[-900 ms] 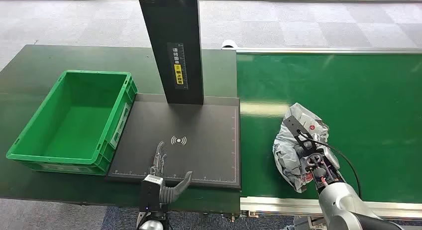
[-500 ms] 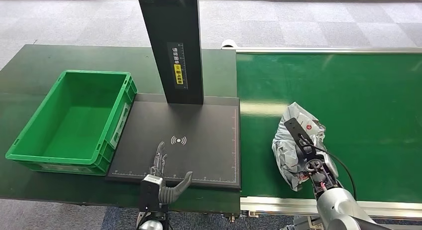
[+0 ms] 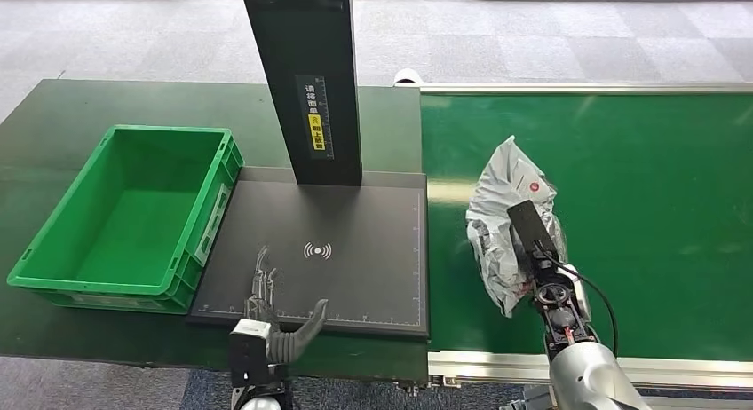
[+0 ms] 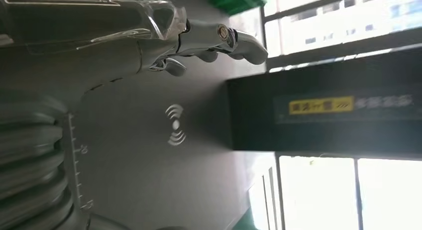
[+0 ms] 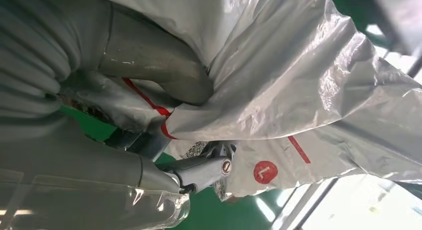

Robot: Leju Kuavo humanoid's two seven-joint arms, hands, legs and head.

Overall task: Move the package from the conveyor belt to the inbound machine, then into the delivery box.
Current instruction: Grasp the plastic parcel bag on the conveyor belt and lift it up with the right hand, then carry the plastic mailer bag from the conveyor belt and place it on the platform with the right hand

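Silvery-grey crinkled plastic marks the package [image 3: 508,216], a soft mailer bag that the right hand [image 3: 538,266] grips from below. The right wrist view shows the thick thumb [image 5: 159,73] pressed into the film on one side and darker fingers [image 5: 199,171] closed against it on the other, so the bag is pinched in its loose folds rather than cradled. It stands upright above the green conveyor belt [image 3: 657,197], near the belt's edge next to the inbound machine [image 3: 355,259], whose black scanning plate with its wireless symbol lies just beside the belt. Holding the bag high by its lower part probably keeps it clear of the belt's rim for the carry across to the plate.

The left hand [image 3: 266,312] waits at the near edge of the scanning plate with its fingers [image 4: 219,38] spread and holding nothing, likely placed there to receive or steady the bag. The green delivery box [image 3: 53,241] sits on the dark worktop [image 3: 53,117] on the far side of the plate from the belt.

Compared with the earlier head views, the package has come up off the belt, where it lay slumped, and has shifted toward the machine. The left hand has eased slightly leftward along the plate's edge. The box and plate lie as before.
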